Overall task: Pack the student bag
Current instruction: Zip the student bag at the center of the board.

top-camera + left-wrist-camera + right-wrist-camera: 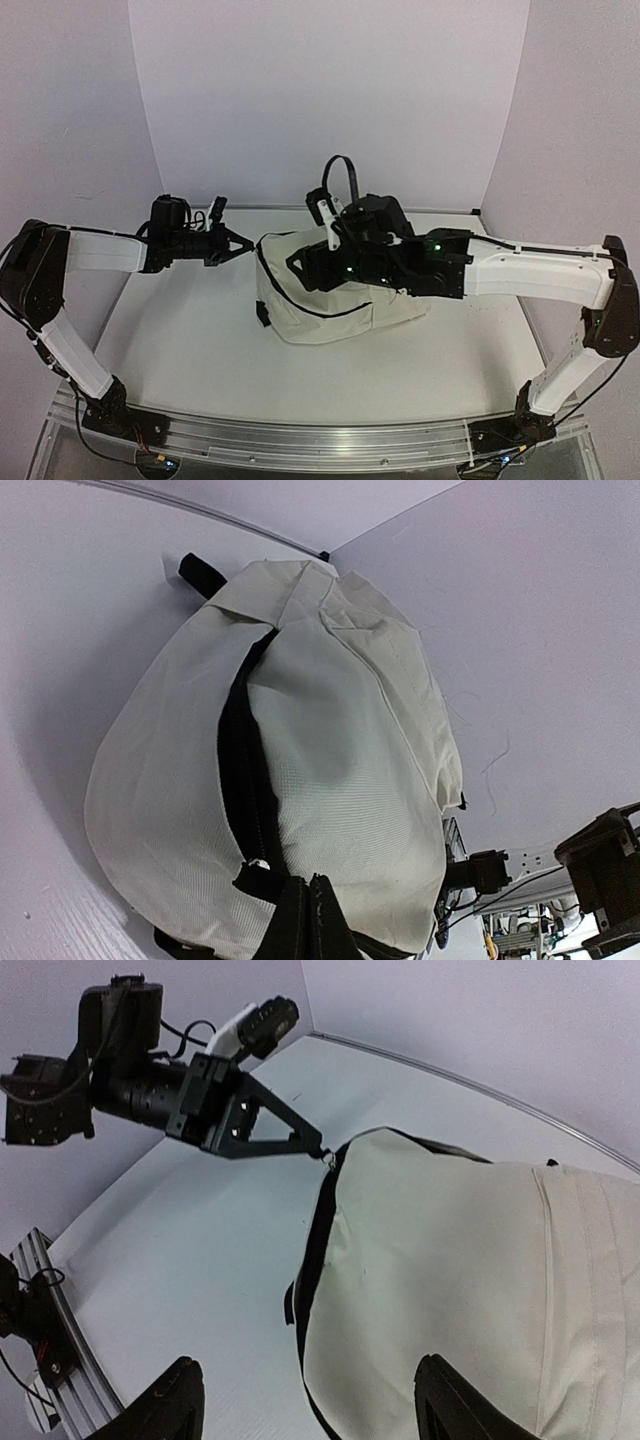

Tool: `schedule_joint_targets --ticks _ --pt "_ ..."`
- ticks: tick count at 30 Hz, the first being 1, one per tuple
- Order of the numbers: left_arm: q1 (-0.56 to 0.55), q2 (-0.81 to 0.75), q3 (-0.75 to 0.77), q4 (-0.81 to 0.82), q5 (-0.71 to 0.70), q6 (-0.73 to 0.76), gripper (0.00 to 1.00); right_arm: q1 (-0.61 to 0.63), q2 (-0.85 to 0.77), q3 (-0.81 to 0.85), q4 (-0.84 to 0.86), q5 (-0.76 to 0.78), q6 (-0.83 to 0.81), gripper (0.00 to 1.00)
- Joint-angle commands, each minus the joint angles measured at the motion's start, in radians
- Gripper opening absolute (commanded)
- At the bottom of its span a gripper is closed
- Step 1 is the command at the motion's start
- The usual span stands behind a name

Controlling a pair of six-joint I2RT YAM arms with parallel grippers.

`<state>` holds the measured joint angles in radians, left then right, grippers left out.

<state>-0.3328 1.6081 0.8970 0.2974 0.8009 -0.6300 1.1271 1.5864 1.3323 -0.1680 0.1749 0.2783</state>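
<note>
From above, the bag (325, 318) is seen lying on the table (180, 340), about midway between the two arms; the left claw (243, 244) is set against its upper left corner, and the right claw (305, 262) is hung over its top. A black cable (345, 168) is looped up from the right wrist; it could be snagged if that arm were swung back.

From the left wrist, the left claw is shown fully closed; the black zip (238, 770) is run straight into its tips, so part of the zip is judged to be pinched, though the hold itself is hidden. Whether the zip is done up cannot be told.

From the right wrist, that claw's fingers (175, 1405) are seen spread wide with nothing between them, the bag lying beneath; a small pull (328, 1157) is seen at the left claw's tips. The bag is pinned by nothing; a tug on the pull could drag the whole bag across the table instead of running the zip; so small a pull could also be lost if drawn at an angle; cloth could be caught in the slider.
</note>
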Motion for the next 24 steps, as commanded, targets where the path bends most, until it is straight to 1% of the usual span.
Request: schedule_joint_targets --ticks 1,2,3,7,16,19,24 --pt "0.004 -0.086 -0.026 0.045 -0.058 -0.003 0.00 -0.001 0.169 0.156 -0.054 0.070 -0.039 0.73" --pt "0.005 -0.097 -0.026 0.030 -0.073 -0.002 0.00 0.001 0.212 0.187 -0.068 0.077 -0.044 0.73" --pt "0.004 -0.108 -0.027 0.009 -0.093 -0.003 0.00 0.000 0.266 0.268 -0.100 0.101 -0.053 0.73" --pt "0.003 -0.118 -0.040 -0.012 -0.106 -0.016 0.00 0.001 0.401 0.416 -0.158 0.133 -0.078 0.71" --pt "-0.004 -0.135 -0.063 -0.017 -0.127 -0.019 0.00 0.001 0.602 0.599 -0.208 0.200 -0.148 0.60" --pt "-0.007 -0.134 -0.059 -0.032 -0.132 -0.011 0.00 0.001 0.645 0.643 -0.211 0.209 -0.157 0.58" --pt "-0.008 -0.135 -0.055 -0.042 -0.139 -0.005 0.00 0.001 0.721 0.722 -0.254 0.308 -0.146 0.50"
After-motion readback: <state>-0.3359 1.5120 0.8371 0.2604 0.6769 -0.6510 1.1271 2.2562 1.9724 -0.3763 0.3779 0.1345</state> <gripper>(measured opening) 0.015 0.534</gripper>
